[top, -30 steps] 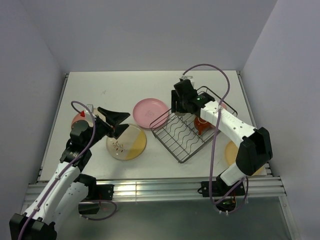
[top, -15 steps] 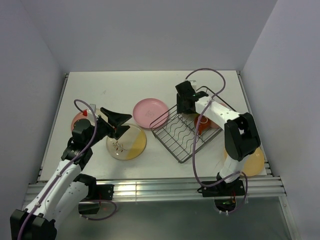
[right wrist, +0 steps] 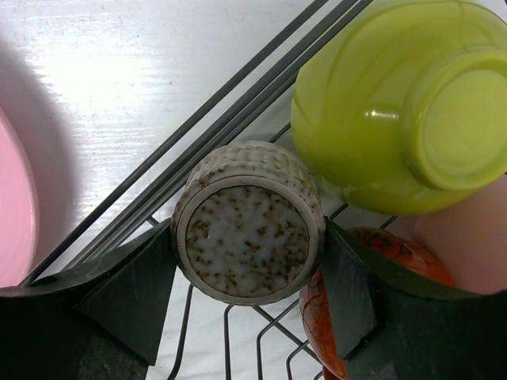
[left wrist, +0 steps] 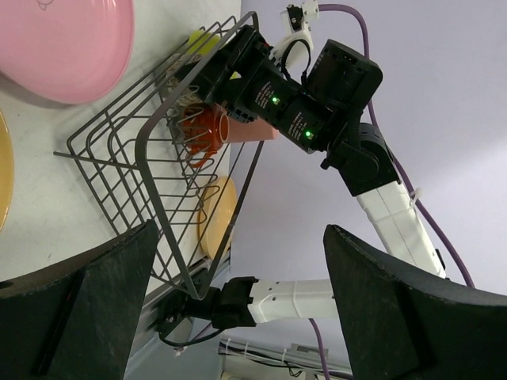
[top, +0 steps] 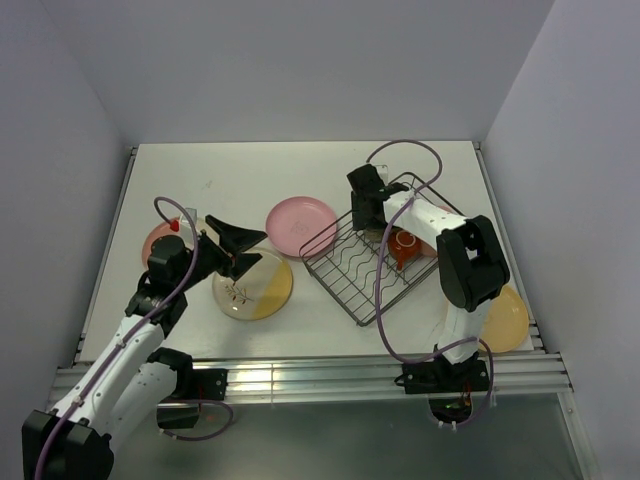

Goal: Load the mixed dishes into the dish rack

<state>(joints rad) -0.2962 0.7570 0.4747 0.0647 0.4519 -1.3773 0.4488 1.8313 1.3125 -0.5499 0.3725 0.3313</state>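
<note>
Black wire dish rack (top: 352, 283) on worktop (top: 220, 170), beneath right jaws. Twig-patterned plate (top: 255, 287), flat, well below left jaws, which stand wide apart, empty. Lime-green bowl (right wrist: 396, 103), inverted in rack, beside right jaws. Small grey cup (right wrist: 247, 226), inverted, clamped between right jaws at rack corner.

I read the white tabletop (top: 240, 180) as carrying the dish rack (top: 345, 272), pink plate (top: 302, 222), twig-patterned plate (top: 255, 287), orange plate (top: 153, 242) and cream-yellow plate (top: 510, 320).

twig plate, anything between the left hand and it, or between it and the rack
Nothing visible lies between the open left hand and the twig plate, or between plate and rack. The right hand holds a grey cup inside the rack.
</note>
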